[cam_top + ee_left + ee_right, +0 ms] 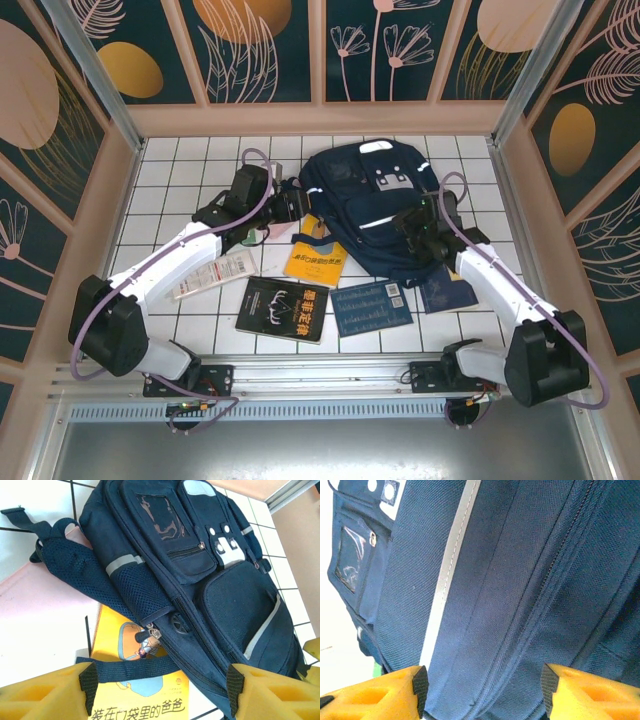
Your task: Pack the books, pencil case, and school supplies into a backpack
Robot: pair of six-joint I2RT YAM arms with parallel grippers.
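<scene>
The navy backpack point(365, 195) lies flat at the back middle of the table. My left gripper point(296, 206) hovers at its left edge. In the left wrist view it point(162, 685) is open, with a dark strap point(130, 669) across the gap and a zipper pull point(150, 631) just beyond. My right gripper point(412, 228) sits on the bag's right side, and its pads point(420, 690) are open with no fabric between them. An orange-yellow book point(316, 263) is half under the bag. A black book point(283, 308), two blue books point(372, 307) and a whitish packet point(215, 275) lie in front. The pencil case is out of view.
Walls close in the white tiled table point(180, 190) on three sides. A padded mesh shoulder strap point(75, 570) trails left of the bag over a pale pink flat thing point(35, 605). Bare tiles show at the far left and far right.
</scene>
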